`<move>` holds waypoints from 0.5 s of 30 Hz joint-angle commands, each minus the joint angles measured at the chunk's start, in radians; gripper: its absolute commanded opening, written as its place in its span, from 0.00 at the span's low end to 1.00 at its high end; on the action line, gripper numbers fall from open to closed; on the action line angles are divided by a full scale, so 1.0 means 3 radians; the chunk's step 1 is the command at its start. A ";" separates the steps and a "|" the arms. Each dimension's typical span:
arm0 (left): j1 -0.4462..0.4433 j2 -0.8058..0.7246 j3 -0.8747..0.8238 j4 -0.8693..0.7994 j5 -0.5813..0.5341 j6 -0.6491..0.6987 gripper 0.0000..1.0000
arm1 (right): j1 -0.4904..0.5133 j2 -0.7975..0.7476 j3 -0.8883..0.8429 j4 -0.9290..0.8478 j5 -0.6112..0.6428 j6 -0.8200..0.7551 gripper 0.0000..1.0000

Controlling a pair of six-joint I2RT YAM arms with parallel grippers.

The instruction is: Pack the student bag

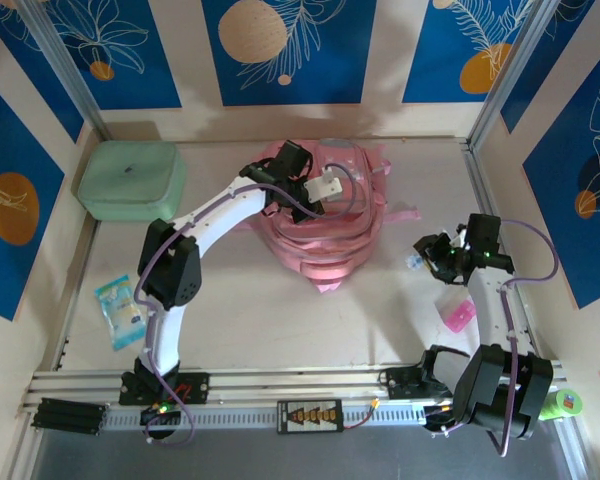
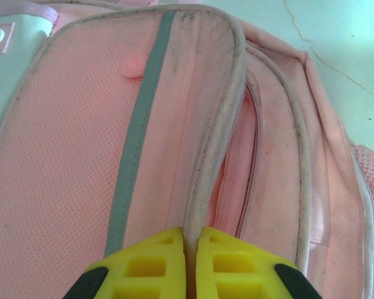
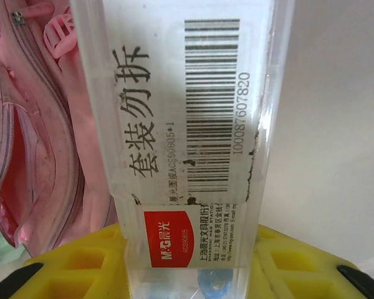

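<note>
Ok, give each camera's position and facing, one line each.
Top external: above, behind the arms, looking down at the table; both arms show.
Left wrist: on the left arm, facing a flap edge of the large soft pink backpack, pinched in the left gripper.
Right wrist: on the right arm, facing a clear barcoded plastic box in the right gripper.
Shared: the backpack, in all three.

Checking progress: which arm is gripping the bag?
The left gripper, pinched shut on an edge of the pink bag; the right gripper holds a clear box.
</note>
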 commanded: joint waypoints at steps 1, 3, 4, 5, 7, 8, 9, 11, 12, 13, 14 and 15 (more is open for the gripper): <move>0.0044 -0.0118 0.0096 0.0169 0.0201 -0.0255 0.03 | 0.0110 -0.0075 0.0061 0.0079 -0.0178 0.0023 0.35; 0.0048 -0.0153 0.0131 0.0246 0.0252 -0.0416 0.00 | 0.0217 -0.0077 0.0093 0.0155 -0.0252 0.0137 0.35; 0.0044 -0.0174 0.0147 0.0290 0.0279 -0.0541 0.00 | 0.0287 -0.0075 0.0110 0.0216 -0.0286 0.0207 0.35; 0.0048 -0.0191 0.0167 0.0310 0.0325 -0.0659 0.00 | 0.0377 -0.0068 0.0133 0.0281 -0.0308 0.0279 0.35; 0.0041 -0.0211 0.0247 0.0328 0.0421 -0.0864 0.00 | 0.0552 -0.0017 0.0204 0.0380 -0.0324 0.0416 0.35; 0.0041 -0.0217 0.0285 0.0355 0.0444 -0.0970 0.00 | 0.0640 0.0011 0.0248 0.0417 -0.0336 0.0476 0.35; 0.0042 -0.0231 0.0310 0.0405 0.0488 -0.1083 0.00 | 0.0754 0.0050 0.0302 0.0452 -0.0332 0.0549 0.35; 0.0040 -0.0274 0.0306 0.0527 0.0559 -0.1274 0.00 | 0.0969 0.0117 0.0409 0.0531 -0.0292 0.0690 0.35; 0.0035 -0.0288 0.0306 0.0583 0.0576 -0.1362 0.00 | 0.1063 0.0157 0.0468 0.0561 -0.0253 0.0768 0.35; 0.0037 -0.0303 0.0306 0.0626 0.0597 -0.1431 0.00 | 0.1148 0.0190 0.0517 0.0576 -0.0192 0.0876 0.35; 0.0035 -0.0316 0.0303 0.0657 0.0608 -0.1479 0.00 | 0.1205 0.0208 0.0541 0.0618 -0.0149 0.0964 0.35; 0.0030 -0.0331 0.0305 0.0696 0.0605 -0.1534 0.00 | 0.1263 0.0233 0.0562 0.0697 -0.0107 0.1064 0.35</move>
